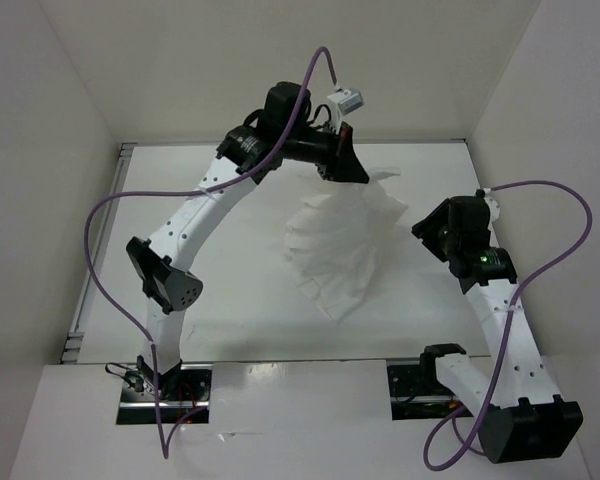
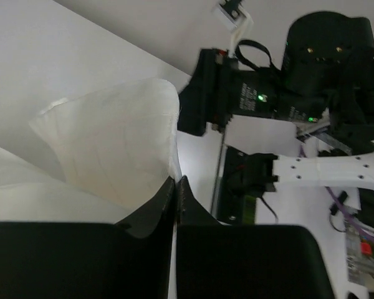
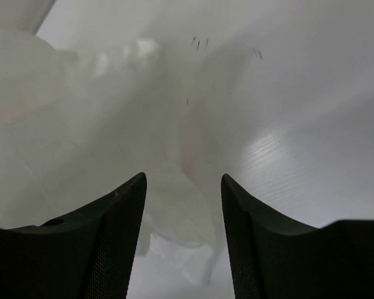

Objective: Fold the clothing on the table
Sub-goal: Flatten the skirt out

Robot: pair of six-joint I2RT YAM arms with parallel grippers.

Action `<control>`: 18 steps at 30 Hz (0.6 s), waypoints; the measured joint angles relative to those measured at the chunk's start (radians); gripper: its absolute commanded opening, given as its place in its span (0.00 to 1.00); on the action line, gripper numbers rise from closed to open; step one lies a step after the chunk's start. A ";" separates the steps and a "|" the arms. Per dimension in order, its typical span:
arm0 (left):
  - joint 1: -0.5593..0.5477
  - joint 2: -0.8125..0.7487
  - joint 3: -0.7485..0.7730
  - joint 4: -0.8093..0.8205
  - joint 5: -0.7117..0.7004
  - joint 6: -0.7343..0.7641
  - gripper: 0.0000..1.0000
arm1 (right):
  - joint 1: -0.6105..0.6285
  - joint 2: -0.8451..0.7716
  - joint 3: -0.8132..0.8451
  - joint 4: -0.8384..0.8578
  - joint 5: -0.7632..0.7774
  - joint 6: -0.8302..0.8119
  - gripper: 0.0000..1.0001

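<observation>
The white, thin, narrowly pleated fan-shaped garment (image 1: 338,250) is bunched at the middle of the plain white flat table (image 1: 230,310), with its far edge raised. That edge is pinched between the closed jaws of the left gripper (image 2: 176,184). The right gripper (image 3: 182,180) is partly open over the fabric, and nothing is held in it.

The left gripper (image 2: 176,182) has its jaws pressed together on an edge of the clothing (image 2: 112,149). The cloth stands up in a curved white flap just above and left of the gripper. Beyond the gripper, up and to its right, the dark right arm (image 2: 324,68) hangs over the table (image 2: 43,50).
</observation>
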 measured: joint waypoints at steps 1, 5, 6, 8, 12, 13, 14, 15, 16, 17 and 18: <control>-0.013 0.003 -0.001 -0.003 0.018 -0.011 0.00 | -0.001 -0.001 0.008 0.004 0.024 -0.006 0.58; -0.055 0.031 0.078 -0.060 0.086 -0.064 0.00 | -0.008 -0.011 0.047 0.008 0.122 -0.030 0.58; -0.060 0.037 0.124 -0.082 0.084 -0.078 0.00 | -0.011 -0.014 0.056 0.010 0.141 -0.035 0.59; -0.052 0.037 0.199 -0.100 0.069 -0.087 0.00 | -0.013 -0.018 0.071 0.018 0.169 -0.045 0.59; 0.036 0.011 0.252 -0.101 -0.026 -0.108 0.00 | -0.015 -0.016 0.074 0.028 0.181 -0.056 0.59; 0.065 0.010 0.248 -0.101 -0.051 -0.109 0.00 | -0.017 -0.015 0.074 0.029 0.180 -0.057 0.59; 0.098 0.010 0.222 -0.090 -0.077 -0.111 0.00 | -0.018 -0.013 0.074 0.029 0.180 -0.057 0.59; 0.131 0.007 0.176 -0.073 -0.105 -0.116 0.00 | -0.021 -0.009 0.074 0.029 0.179 -0.057 0.59; 0.162 0.010 0.123 -0.056 -0.136 -0.131 0.01 | -0.024 -0.006 0.074 0.029 0.177 -0.057 0.59; 0.191 0.019 0.062 -0.035 -0.168 -0.143 0.04 | -0.026 -0.002 0.074 0.029 0.177 -0.057 0.59; 0.216 0.033 -0.013 -0.001 -0.193 -0.162 0.09 | -0.029 0.003 0.074 0.028 0.176 -0.057 0.59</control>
